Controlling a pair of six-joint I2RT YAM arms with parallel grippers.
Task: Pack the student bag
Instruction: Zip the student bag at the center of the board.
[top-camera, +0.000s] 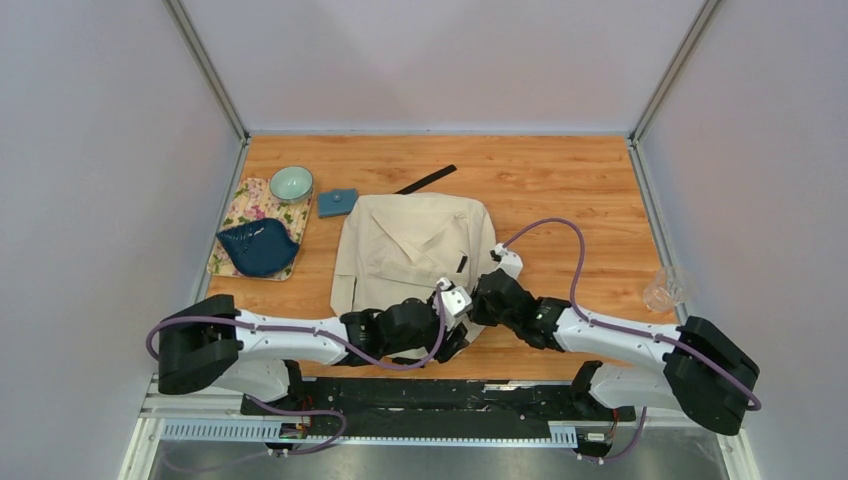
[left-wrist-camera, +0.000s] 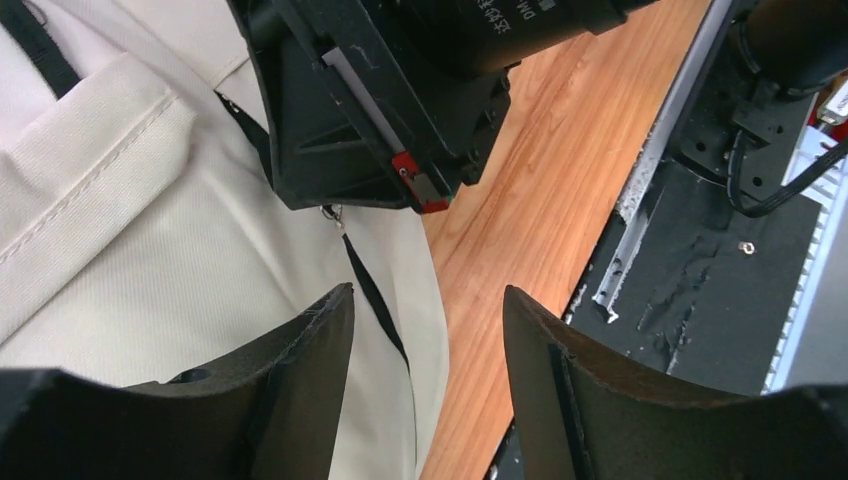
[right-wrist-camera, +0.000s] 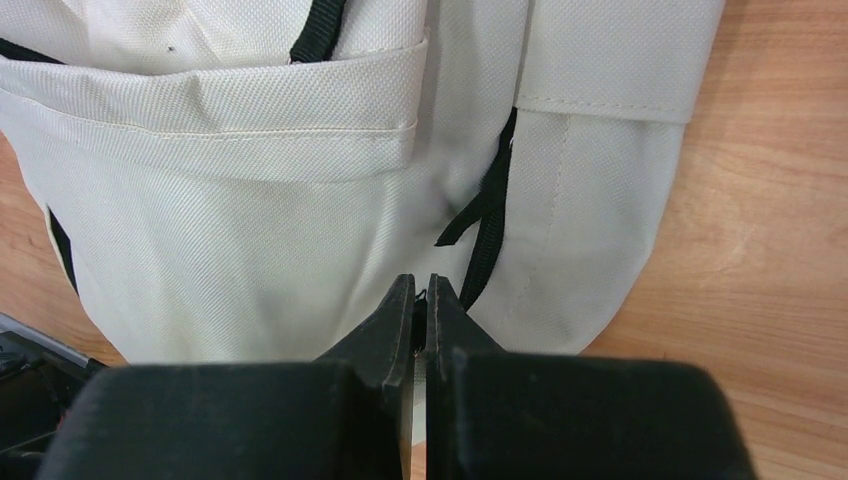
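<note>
The left gripper (left-wrist-camera: 428, 295) stands open, its two fingers well apart and nothing between them. Under the gap lie the near edge of the student bag (left-wrist-camera: 150, 250) and a strip of the wooden table (left-wrist-camera: 540, 200). Straight ahead of it, very close, hangs the black housing (left-wrist-camera: 380, 110) of the other arm, which blocks the way forward. To the right of its fingers runs the black base rail (left-wrist-camera: 700, 260).

The right gripper (right-wrist-camera: 422, 285) has its fingers pressed together. The tips sit at the lower end of the bag's black zipper (right-wrist-camera: 490, 220). Something small glints between them, but I cannot tell if they pinch a zipper pull.

The bag lies flat on the table, directly under and ahead of both grippers, with its front pocket flap (right-wrist-camera: 230, 110) beyond the right fingertips.

Further out, beyond the bag to the left of the left gripper, are a small blue pouch (top-camera: 338, 203), a pale green bowl (top-camera: 291, 183) and a dark blue leaf-shaped dish (top-camera: 260, 247), the last two on a flowered mat (top-camera: 245, 205). A thin black strip (top-camera: 427, 179) lies just beyond the bag's far edge. A clear glass (top-camera: 662, 290) stands well apart, on the right side of the right gripper.
</note>
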